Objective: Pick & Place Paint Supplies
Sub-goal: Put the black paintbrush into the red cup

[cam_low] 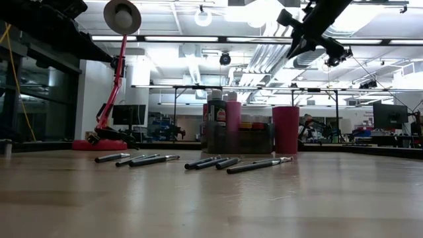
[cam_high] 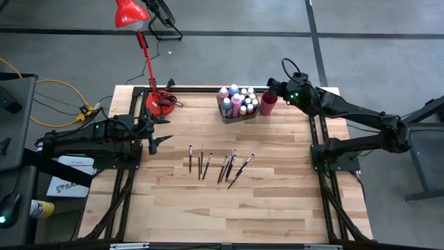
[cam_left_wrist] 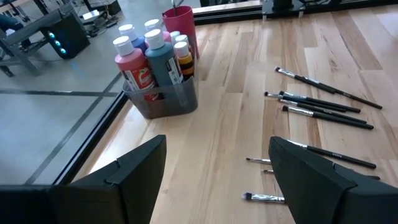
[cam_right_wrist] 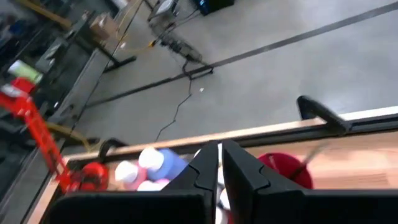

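Note:
Several small paint bottles (cam_high: 236, 97) stand upright in a grey bin (cam_left_wrist: 168, 102) near the table's far edge. A red cup (cam_high: 268, 105) stands just right of the bin, with a thin brush (cam_left_wrist: 177, 7) sticking out of it. Several dark-handled paintbrushes (cam_high: 222, 167) lie flat in a loose row mid-table, also in the left wrist view (cam_left_wrist: 317, 106). My right gripper (cam_right_wrist: 219, 149) hovers shut above the cup (cam_right_wrist: 280, 165), high over the table (cam_low: 310, 33), with nothing between its fingers. My left gripper (cam_high: 163, 141) waits open at the table's left side, left of the brushes.
A red desk lamp (cam_high: 156, 101) stands on the far left part of the table, its head (cam_high: 130, 12) reaching beyond the far edge. Bare wood lies between the brushes and the near edge (cam_high: 222, 215). Black frame rails run along both table sides.

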You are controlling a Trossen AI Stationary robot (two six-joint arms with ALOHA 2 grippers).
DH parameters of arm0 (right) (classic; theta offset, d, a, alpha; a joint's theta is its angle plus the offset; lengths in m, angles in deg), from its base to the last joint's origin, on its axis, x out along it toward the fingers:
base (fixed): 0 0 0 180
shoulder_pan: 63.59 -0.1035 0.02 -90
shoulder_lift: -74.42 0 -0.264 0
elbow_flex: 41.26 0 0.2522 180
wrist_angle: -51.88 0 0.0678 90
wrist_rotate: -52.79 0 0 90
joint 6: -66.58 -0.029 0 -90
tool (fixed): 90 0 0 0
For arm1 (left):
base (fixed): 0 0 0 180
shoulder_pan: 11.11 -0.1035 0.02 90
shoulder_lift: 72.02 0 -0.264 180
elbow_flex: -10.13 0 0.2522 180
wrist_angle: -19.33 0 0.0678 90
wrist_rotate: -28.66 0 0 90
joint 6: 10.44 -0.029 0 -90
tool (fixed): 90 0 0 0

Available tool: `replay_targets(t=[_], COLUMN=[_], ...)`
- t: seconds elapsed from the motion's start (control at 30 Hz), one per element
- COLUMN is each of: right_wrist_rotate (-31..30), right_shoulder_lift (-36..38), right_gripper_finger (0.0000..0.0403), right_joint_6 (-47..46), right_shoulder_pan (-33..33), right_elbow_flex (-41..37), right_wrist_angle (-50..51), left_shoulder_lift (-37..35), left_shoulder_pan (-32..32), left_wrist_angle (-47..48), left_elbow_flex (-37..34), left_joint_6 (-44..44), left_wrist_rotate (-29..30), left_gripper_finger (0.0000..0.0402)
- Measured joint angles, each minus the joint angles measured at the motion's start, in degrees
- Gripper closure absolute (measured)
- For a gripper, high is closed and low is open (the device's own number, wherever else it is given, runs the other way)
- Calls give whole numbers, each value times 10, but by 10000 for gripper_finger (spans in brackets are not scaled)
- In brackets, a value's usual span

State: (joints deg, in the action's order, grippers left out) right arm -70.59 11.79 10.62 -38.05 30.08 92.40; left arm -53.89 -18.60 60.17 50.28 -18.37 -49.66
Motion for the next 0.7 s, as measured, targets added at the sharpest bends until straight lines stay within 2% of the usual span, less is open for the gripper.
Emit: replay_targets(t=[0.3, 0.37, 0.47, 0.57, 0.7], right_wrist_rotate=[49, 88, 180, 255, 271], right_shoulder_lift=[0, 0, 0, -1, -15], right_gripper_finger=[359, 357, 357, 361, 359], right_joint_6=[1, 16, 19, -31, -124], right_shoulder_pan=[-39, -52, -70, -92, -141], right_elbow_flex=[0, 0, 0, 0, 0], right_wrist_angle=[-15, -33, -46, -37, 4], left_shoulder_lift=[0, 0, 0, 0, 0], left_shoulder_pan=[0, 0, 0, 0, 0], left_wrist_angle=[1, 1, 1, 1, 1], left_elbow_flex=[0, 0, 0, 0, 0], left_joint_6=[3, 3, 3, -4, -12], left_wrist_rotate=[0, 0, 0, 0, 0], left_gripper_finger=[124, 124, 124, 124, 124])
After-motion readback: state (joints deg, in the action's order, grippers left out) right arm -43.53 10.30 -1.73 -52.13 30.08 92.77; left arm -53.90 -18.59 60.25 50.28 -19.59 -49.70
